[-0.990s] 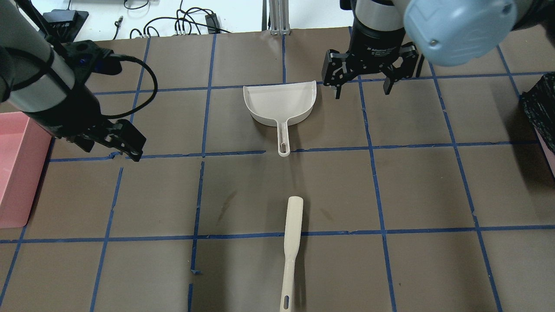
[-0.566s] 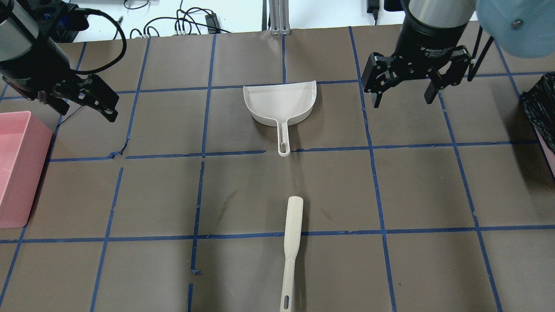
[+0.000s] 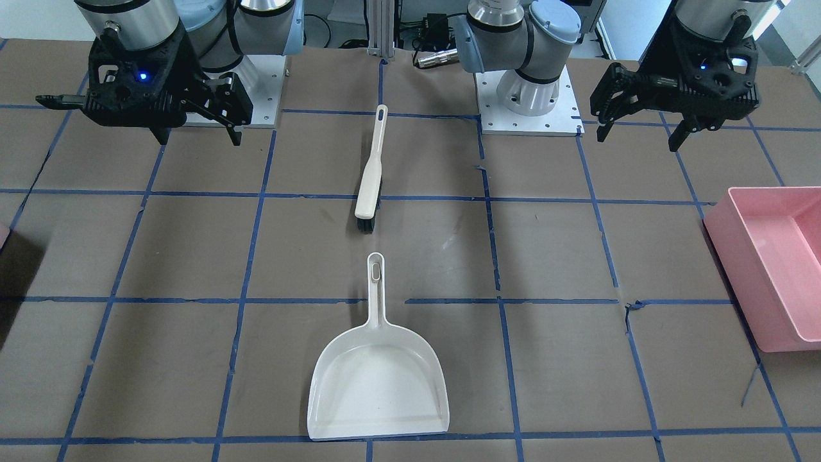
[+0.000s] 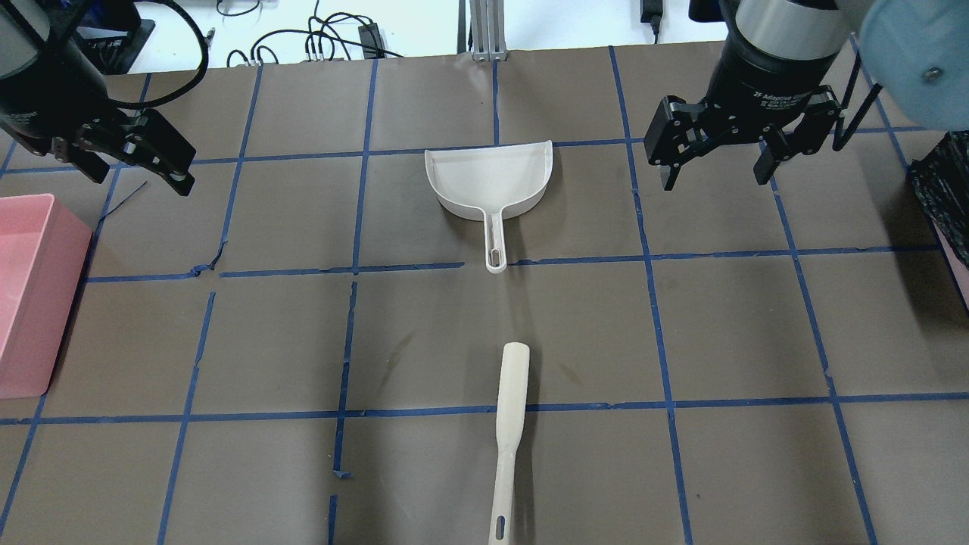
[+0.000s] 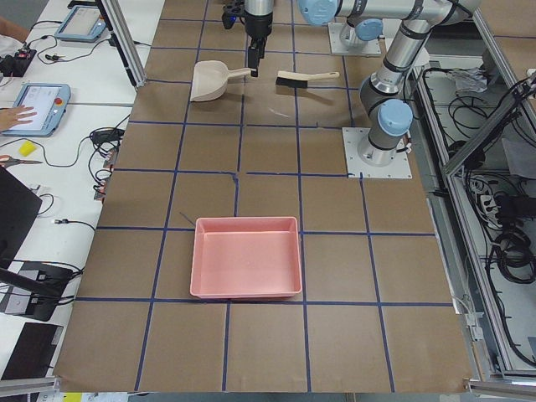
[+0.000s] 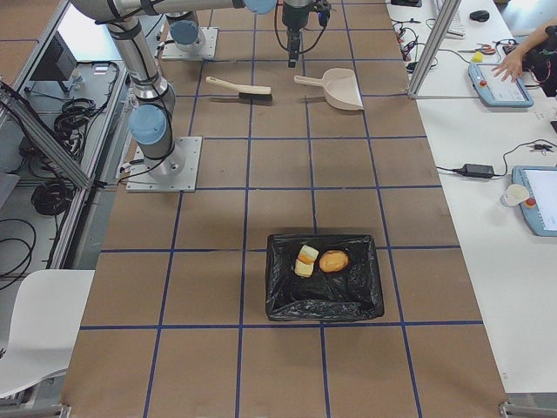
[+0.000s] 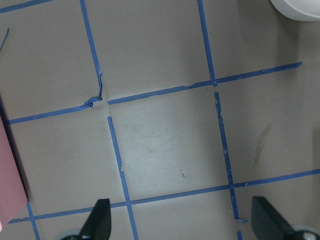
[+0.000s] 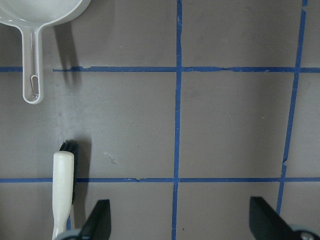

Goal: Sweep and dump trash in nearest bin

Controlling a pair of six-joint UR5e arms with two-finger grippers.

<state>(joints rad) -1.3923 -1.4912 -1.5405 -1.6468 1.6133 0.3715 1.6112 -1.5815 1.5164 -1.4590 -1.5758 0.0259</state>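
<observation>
Bin (image 6: 287,303), black-lined, sits at the robot's far right, well apart from the dustpan (image 4: 488,182) and brush (image 4: 509,424). The left gripper (image 3: 638,141) and right gripper (image 4: 714,183) hover with fingers spread, empty. The trash (image 6: 333,260) lies inside the bin.

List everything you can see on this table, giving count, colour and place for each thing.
dustpan: one, white, mid-table on the side away from the robot, empty.
brush: one, cream handle with black bristles, mid-table nearer the robot, in line with the dustpan's handle and apart from it.
pink tub: one, pink, at the table's end on the robot's left, empty.
bin: one, lined with a black bag, at the table's end on the robot's right.
trash: three lumps as far as shows, one orange-brown and two pale, inside the bin.
table: one, brown with a blue tape grid.
left gripper: one, black, open, holding nothing, on the pink tub's side.
right gripper: one, black, open, holding nothing, on the bin's side.
</observation>
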